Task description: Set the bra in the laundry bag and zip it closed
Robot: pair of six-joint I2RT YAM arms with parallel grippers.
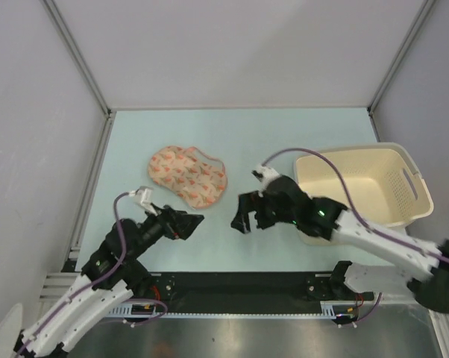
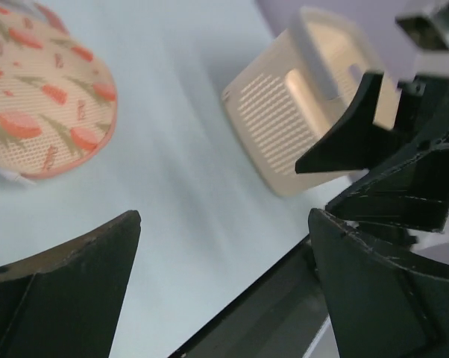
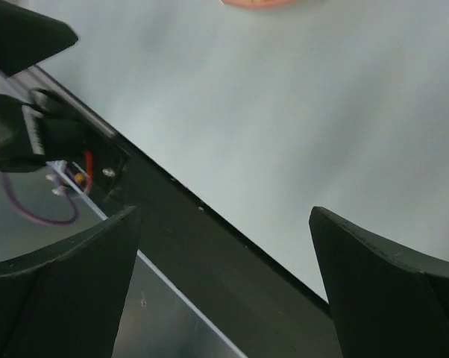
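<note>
The laundry bag (image 1: 187,175) lies flat on the pale table behind both grippers, peach-pink with orange-red marks. Its rounded end shows at the upper left of the left wrist view (image 2: 45,97), and a sliver of it shows at the top edge of the right wrist view (image 3: 262,2). The bra is out of view. My left gripper (image 1: 197,220) (image 2: 224,224) hangs open over the table's near edge with nothing between its fingers. My right gripper (image 1: 242,216) (image 3: 224,216) faces it, open and empty too. Neither gripper touches the bag.
A cream plastic basket (image 1: 366,186) (image 2: 284,127) stands at the right of the table, just behind my right arm. The black mounting rail (image 3: 209,246) runs along the near edge below both grippers. Grey walls close in the sides and back.
</note>
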